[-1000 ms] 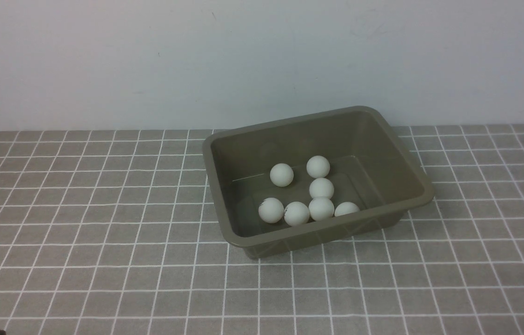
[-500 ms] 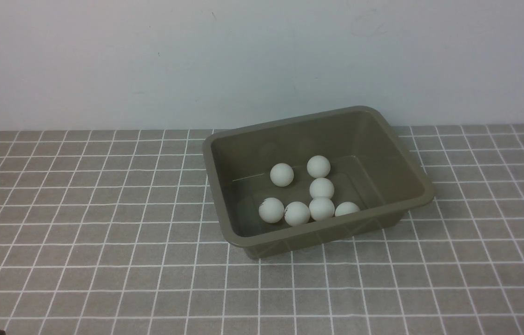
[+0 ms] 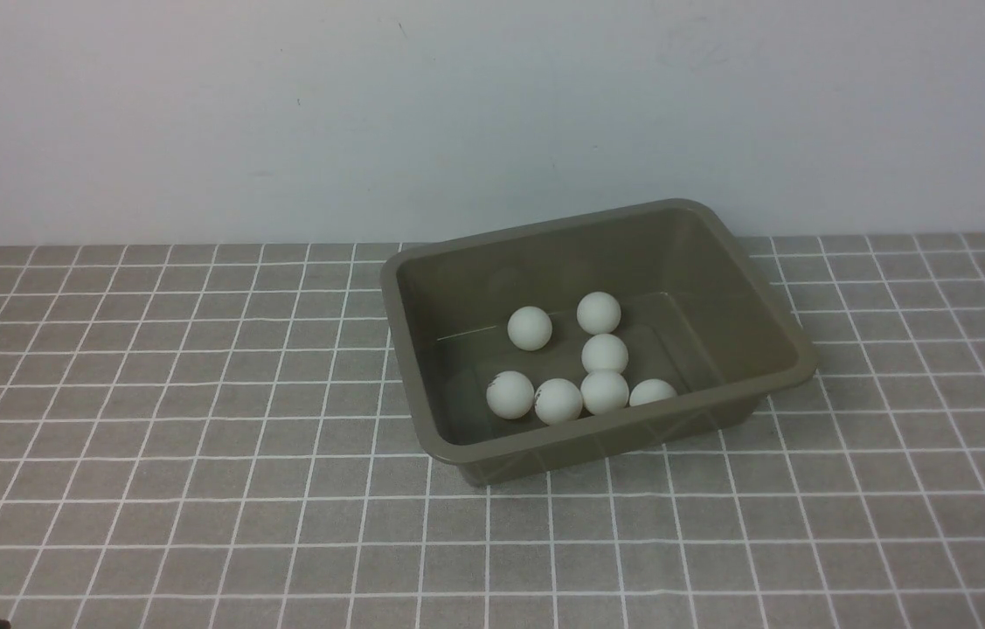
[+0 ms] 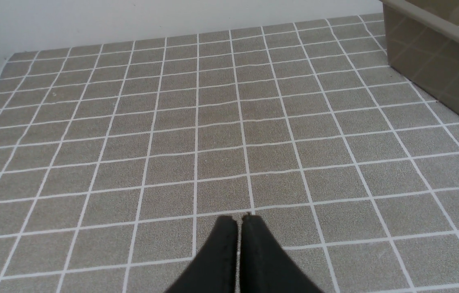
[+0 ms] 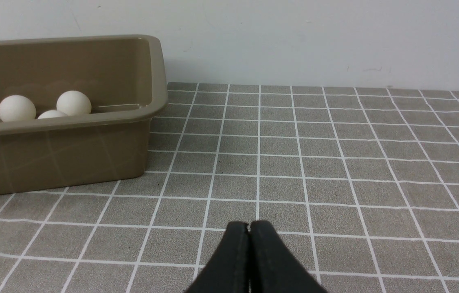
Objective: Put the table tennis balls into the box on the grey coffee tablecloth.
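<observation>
Though both arms sit at the near edge of the grey coffee tablecloth (image 3: 195, 489), out of the front view, nothing seems left for either to fetch: I count seven table tennis balls (image 3: 605, 391) and every one lies inside the box (image 3: 772, 306). Four of them line up against its near wall, one sits just behind that row, and two more rest farther back toward the middle of the floor. The box stands a little right of centre on the cloth, its long axis turned slightly so the right end lies farther from the robot. From the left gripper (image 4: 239, 219) the box is off ahead and to the right, only a corner of it showing in that wrist view, with a sliver of ball above the rim. From the right gripper (image 5: 249, 224) it lies ahead and to the left, and looks the nearer of the two. Each gripper has its black fingers pressed together, holding nothing, tips well above bare cloth. No loose ball shows on the cloth in any view, so I would judge the job finished; any coming move is likely just a retreat, with no reach toward the box needed.
</observation>
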